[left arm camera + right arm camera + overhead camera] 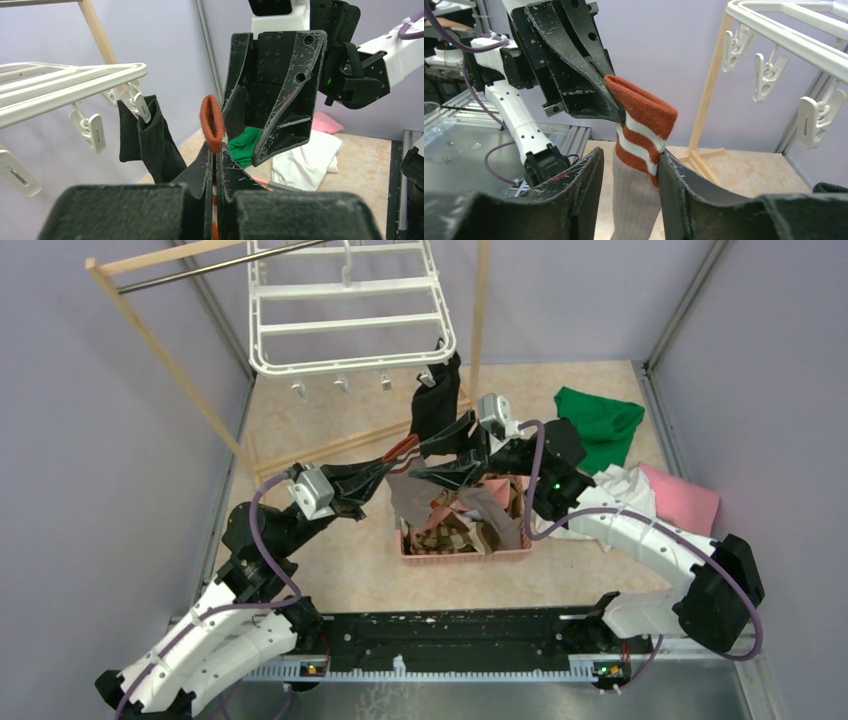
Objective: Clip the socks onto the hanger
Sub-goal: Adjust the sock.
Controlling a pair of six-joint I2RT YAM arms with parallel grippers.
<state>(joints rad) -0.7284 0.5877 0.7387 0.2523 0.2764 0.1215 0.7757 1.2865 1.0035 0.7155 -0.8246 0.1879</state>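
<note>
My left gripper [216, 150] is shut on the orange-and-white striped cuff of a grey-brown sock [644, 120], held in the air above the basket; the sock hangs down in the top view [405, 498]. My right gripper [630, 160] is open, its fingers on either side of the hanging sock, the right finger touching the cuff. In the top view the left gripper [398, 455] and the right gripper [445, 468] meet in front of the white hanger [345, 305]. A black sock [437, 390] hangs clipped at the hanger's right front corner. Empty clips [766, 75] dangle nearby.
A pink basket [460, 554] with several more socks sits below the grippers. Green [600, 420], white [625, 490] and pink [685, 498] cloths lie at the right. The wooden rack [170, 370] with its metal bar carries the hanger at the back left.
</note>
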